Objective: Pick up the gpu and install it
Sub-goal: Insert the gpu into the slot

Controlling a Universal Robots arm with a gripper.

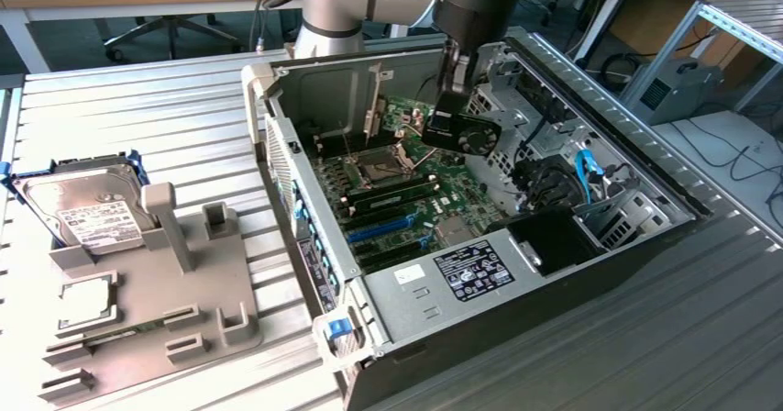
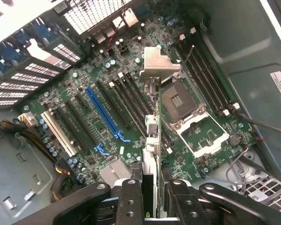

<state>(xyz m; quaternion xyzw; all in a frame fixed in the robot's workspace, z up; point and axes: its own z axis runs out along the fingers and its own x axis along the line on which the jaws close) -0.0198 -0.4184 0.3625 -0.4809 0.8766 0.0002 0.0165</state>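
Note:
The gpu (image 1: 461, 131), a dark card with a round fan and a silver end bracket, hangs inside the open computer case (image 1: 275, 145), a little above the motherboard (image 1: 416, 200). My gripper (image 1: 450, 88) is shut on its upper edge. In the wrist view the gpu (image 2: 151, 140) appears edge-on between my gripper's (image 2: 152, 201) black fingers (image 2: 129, 199), with its silver bracket (image 2: 157, 63) at the far end. The card hovers over the black slots beside the processor socket (image 2: 189, 110). The long blue slot (image 2: 103, 115) lies off to one side of it.
On the exterior view's left, a grey parts holder (image 1: 159, 310) carries a silver hard drive (image 1: 86, 211) and a small square processor chip (image 1: 83, 299). Inside the case are drive cages and cables (image 1: 575, 177) and a power supply (image 1: 471, 273). The case walls stand close around the card.

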